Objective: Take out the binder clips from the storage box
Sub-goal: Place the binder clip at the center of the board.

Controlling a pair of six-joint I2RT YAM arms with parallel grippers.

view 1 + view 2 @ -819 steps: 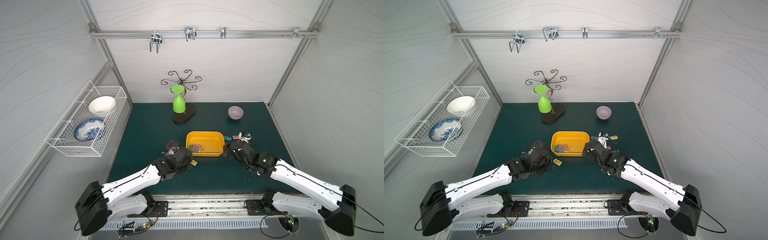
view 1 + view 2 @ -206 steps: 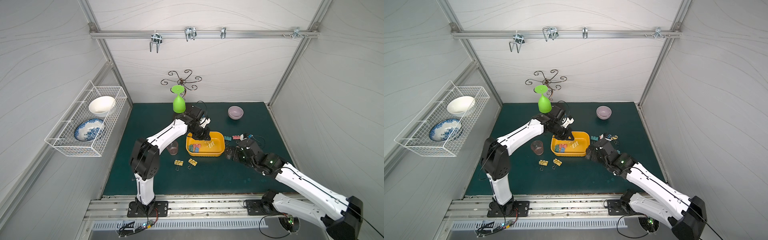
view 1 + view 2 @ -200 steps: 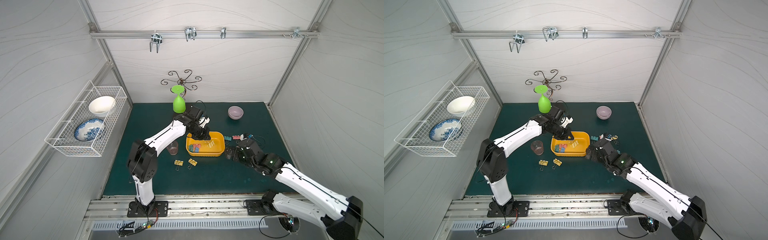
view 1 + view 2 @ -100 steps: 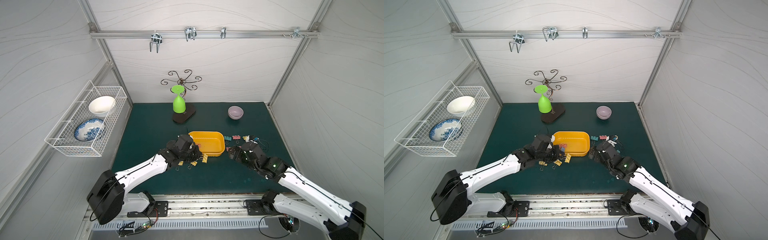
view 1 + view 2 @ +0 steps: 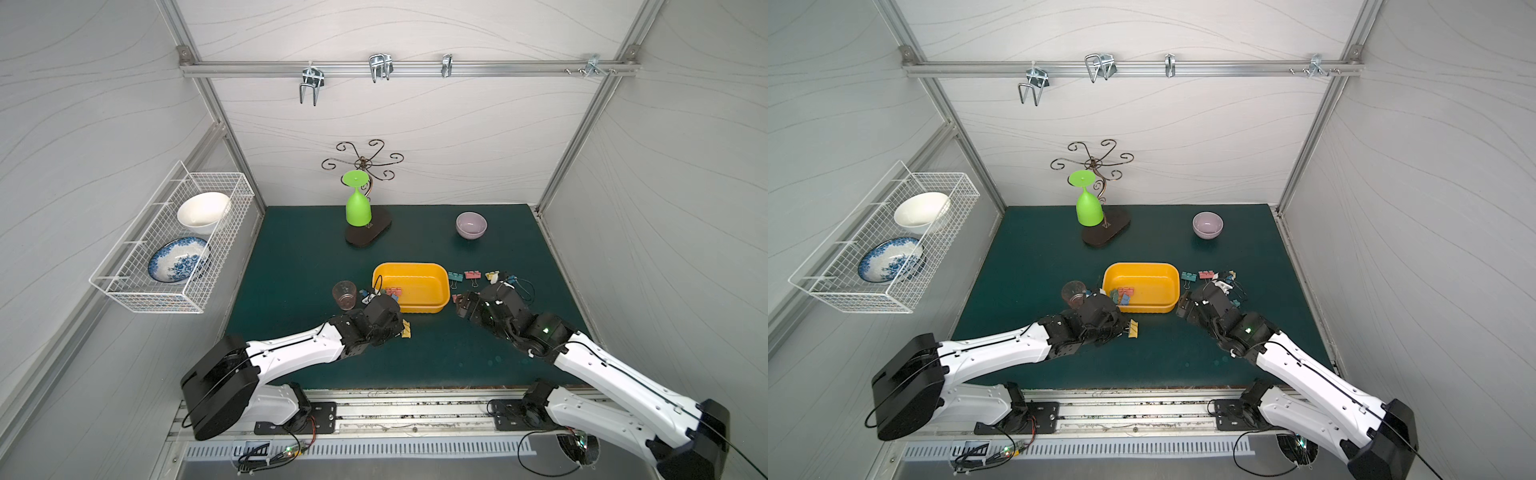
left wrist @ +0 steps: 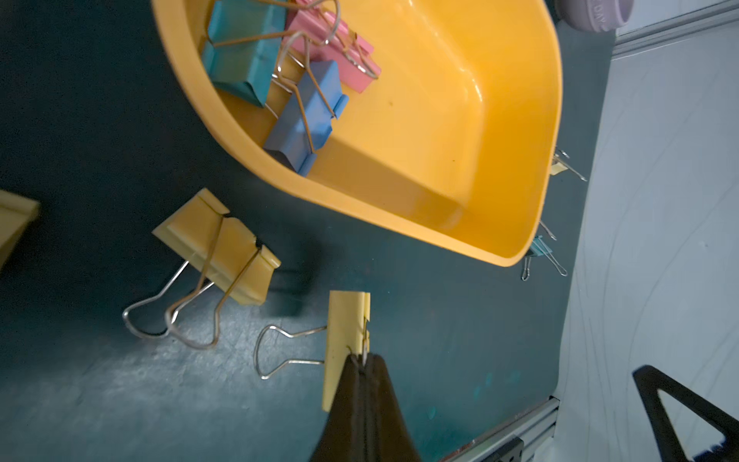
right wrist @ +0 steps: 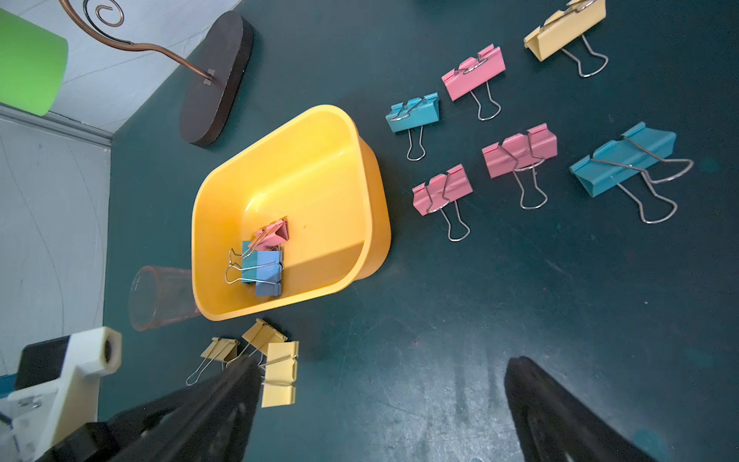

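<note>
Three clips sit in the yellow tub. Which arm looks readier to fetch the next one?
Probably right: the right gripper is open and empty beside the storage box; the left gripper is shut on a yellow clip, and most of the remaining binder clips lie nearer the right one.

Storage box point(image 7: 320, 168): you're looking at smooth, glossy yellow-orange plastic.
Binder clips point(image 7: 518, 152): inside and beside the box, you'll find satin painted bodies with thin bright metal wire handles.
Table mat point(image 5: 415, 357): under the box, dark green and matt; you can see faint scuffs.
Cup point(image 7: 160, 296): just beside the box, clear pinkish plastic by its look.
Lilac bowl point(image 5: 471, 225): behind the box, smooth and glossy.
Stand base point(image 7: 216, 80): behind the box, dark brown, matt.
Wire basket point(image 5: 220, 249): well apart from the box, white coated wire.
</note>
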